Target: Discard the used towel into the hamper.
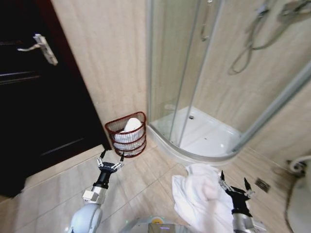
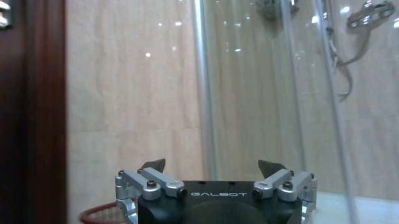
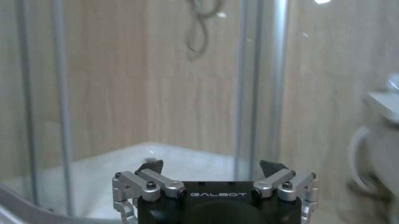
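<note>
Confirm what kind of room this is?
A bathroom, most likely: glass shower stall with a white tray and a hose, tiled floor, a hamper and a towel on the floor.

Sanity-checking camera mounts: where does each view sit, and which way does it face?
Head: looks down at towel, hamper, shower cabin; left gripper, right gripper, both open.
Left wrist: faces wall, cabin glass; own gripper, hamper rim.
Right wrist: faces shower tray; own gripper.
Shared: the cabin.
</note>
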Controlling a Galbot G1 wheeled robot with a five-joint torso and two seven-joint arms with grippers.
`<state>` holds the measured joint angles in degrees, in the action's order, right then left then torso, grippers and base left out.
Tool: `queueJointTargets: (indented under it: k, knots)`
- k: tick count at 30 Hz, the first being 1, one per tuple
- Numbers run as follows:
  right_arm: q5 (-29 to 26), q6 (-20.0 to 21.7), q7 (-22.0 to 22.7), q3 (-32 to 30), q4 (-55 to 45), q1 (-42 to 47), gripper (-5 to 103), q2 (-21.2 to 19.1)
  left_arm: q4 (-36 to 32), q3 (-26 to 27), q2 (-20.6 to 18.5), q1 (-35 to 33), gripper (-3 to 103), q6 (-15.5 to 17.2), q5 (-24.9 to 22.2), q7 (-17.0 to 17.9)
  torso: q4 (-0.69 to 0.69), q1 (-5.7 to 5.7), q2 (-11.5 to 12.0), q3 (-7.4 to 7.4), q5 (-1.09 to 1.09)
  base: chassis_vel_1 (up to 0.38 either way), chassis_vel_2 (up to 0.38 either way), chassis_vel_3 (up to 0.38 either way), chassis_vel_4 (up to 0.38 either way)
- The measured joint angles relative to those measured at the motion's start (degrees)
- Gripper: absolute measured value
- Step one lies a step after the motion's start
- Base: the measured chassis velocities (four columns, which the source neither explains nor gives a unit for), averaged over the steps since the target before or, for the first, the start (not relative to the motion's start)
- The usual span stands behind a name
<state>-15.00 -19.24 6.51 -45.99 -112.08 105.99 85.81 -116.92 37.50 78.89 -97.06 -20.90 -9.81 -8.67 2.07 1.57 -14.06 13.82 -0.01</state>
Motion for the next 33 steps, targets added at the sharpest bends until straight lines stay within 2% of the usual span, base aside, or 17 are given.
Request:
queueJointTargets:
  k: [3,4,6,9,11,12,14,15,18,23,26,27,30,33]
  knots:
    - [-5.89,3.22,-0.72,1.34,3.39,-1.57,100,-0.29,0.99,-0.60,-0.09,0.56,100,-0.19,-0.29,-0.97,0.00,0.00,0.00,0.00,0.01,-0.036,-0.041,-0.038,-0.043]
    - [-5.89,3.22,-0.72,1.34,3.39,-1.57,100,-0.29,0.99,-0.60,-0.09,0.56,100,-0.19,-0.29,-0.97,0.00,0.00,0.00,0.00,0.01,0.000,0.000,0.000,0.000]
    - [-9.42,6.52,-1.09,2.74,7.94,-4.35,100,-0.41,1.46,-1.22,0.03,0.79,100,-0.19,-0.04,-1.63,0.02,0.00,0.00,0.00,0.01,0.000,0.000,0.000,0.000]
    - [-9.99,7.63,-1.53,3.56,11.87,-6.89,100,-0.41,1.50,-1.66,0.14,0.53,100,-0.27,0.58,-2.31,0.02,0.00,0.00,0.00,0.02,0.000,0.000,0.000,0.000]
    - [-10.73,9.96,-2.75,4.53,15.97,-9.98,100,-0.88,1.44,-2.01,0.20,-0.14,100,-0.64,1.37,-3.08,0.03,0.00,0.00,0.00,0.02,0.000,0.000,0.000,0.000]
    - [-10.73,9.96,-2.75,4.53,15.97,-9.98,100,-0.88,1.44,-2.01,0.20,-0.14,100,-0.64,1.37,-3.08,0.03,0.00,0.00,0.00,0.02,0.000,0.000,0.000,0.000]
    - [-10.72,14.74,-4.78,4.81,20.13,-13.64,100,-1.52,1.20,-2.07,0.44,-0.67,100,-1.09,2.10,-3.48,0.03,0.00,0.00,0.00,0.03,0.000,0.000,0.000,0.000]
    - [-10.72,14.74,-4.78,4.81,20.13,-13.64,100,-1.52,1.20,-2.07,0.44,-0.67,100,-1.09,2.10,-3.48,0.03,0.00,0.00,0.00,0.03,0.000,0.000,0.000,0.000]
    - [-9.92,21.45,-8.32,4.41,24.81,-18.09,100,-2.88,1.08,-1.98,0.98,-1.11,100,-1.78,2.88,-3.52,0.03,0.00,0.00,0.00,0.02,0.000,0.000,0.000,0.000]
    - [-8.72,25.18,-11.31,4.96,28.85,-21.63,100,-4.02,0.96,-2.03,1.31,-1.89,100,-2.72,4.28,-4.11,0.02,0.01,0.00,0.01,0.02,0.000,0.000,0.000,0.000]
    - [-7.79,30.36,-17.56,5.25,32.53,-25.00,100,-4.71,0.46,-2.12,1.69,-2.28,100,-3.40,5.50,-5.06,0.02,0.00,0.00,0.01,0.02,0.000,0.000,0.000,0.000]
    - [-7.79,30.36,-17.56,5.25,32.53,-25.00,100,-4.71,0.46,-2.12,1.69,-2.28,100,-3.40,5.50,-5.06,0.02,0.00,0.00,0.01,0.02,0.000,0.000,0.000,0.000]
    - [-4.60,33.49,-22.10,5.09,37.09,-29.10,100,-4.83,-0.05,-2.00,1.91,-2.32,100,-3.40,6.06,-5.13,0.01,0.01,0.00,0.01,0.02,0.000,0.000,0.000,0.000]
    - [-3.32,34.30,-22.65,5.09,40.07,-31.95,100,-4.75,-0.52,-1.69,1.90,-2.41,100,-3.26,6.10,-5.13,0.02,0.00,0.00,0.00,0.01,0.000,0.000,0.000,0.000]
